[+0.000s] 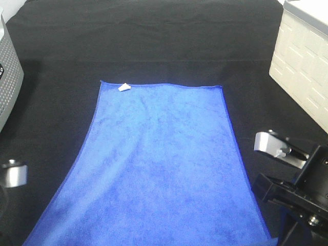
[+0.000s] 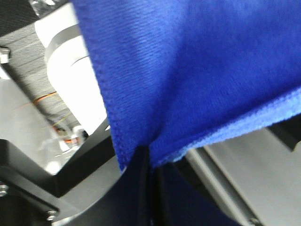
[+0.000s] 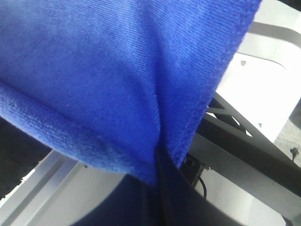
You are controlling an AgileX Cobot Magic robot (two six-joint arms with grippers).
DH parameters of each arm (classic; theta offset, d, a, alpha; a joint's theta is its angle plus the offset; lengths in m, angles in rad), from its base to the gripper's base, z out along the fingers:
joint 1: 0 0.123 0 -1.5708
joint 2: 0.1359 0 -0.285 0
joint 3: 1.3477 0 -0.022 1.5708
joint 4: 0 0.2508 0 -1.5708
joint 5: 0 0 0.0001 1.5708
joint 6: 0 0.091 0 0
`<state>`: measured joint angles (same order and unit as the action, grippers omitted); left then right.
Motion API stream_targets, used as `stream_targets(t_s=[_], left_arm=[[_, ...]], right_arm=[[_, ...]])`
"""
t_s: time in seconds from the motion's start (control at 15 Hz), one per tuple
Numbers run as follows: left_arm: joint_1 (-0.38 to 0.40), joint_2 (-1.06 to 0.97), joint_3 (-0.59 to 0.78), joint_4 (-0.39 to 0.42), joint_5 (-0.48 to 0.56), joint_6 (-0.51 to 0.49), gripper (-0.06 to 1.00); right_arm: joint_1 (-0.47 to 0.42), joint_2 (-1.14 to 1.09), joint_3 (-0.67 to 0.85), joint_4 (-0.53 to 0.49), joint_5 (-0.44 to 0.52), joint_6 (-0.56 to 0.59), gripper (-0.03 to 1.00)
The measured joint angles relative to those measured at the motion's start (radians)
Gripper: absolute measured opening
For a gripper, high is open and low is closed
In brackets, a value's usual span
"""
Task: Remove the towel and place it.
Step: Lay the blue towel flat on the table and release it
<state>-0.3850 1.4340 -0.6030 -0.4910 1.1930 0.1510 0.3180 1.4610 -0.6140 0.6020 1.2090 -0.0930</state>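
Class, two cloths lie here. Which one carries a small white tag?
The blue towel, with the white tag at its far left corner; the larger black cloth beneath it shows none.

Black arm links, silver joint caps

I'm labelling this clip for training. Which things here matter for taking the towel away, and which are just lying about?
Job in hand: towel; left gripper and right gripper, each shut on a towel edge.
Lying about: black cloth beneath the towel; white box at right; grey perforated case at left.
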Motion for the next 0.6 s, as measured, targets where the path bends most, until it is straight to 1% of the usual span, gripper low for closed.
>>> stream_targets(t_s=[0.13,0.27,0.47,0.6], left_arm=[[-0.060,0.035,-0.041,0.023,-0.005,-0.003,0.00],[-0.088,0.094,-0.078,0.035,-0.010,-0.003,0.00],[-0.095,0.184,-0.102,0.039,-0.016,-0.003,0.00],[-0.095,0.194,-0.105,0.039,-0.018,-0.003,0.00]], right_arm=[[0.000,0.042,0.000,-0.022,0.000,-0.008,0.00],[-0.003,0.085,0.000,-0.032,0.000,-0.027,0.00],[-0.006,0.146,0.001,-0.033,-0.009,-0.064,0.00],[-0.006,0.156,0.005,-0.030,-0.012,-0.069,0.00]])
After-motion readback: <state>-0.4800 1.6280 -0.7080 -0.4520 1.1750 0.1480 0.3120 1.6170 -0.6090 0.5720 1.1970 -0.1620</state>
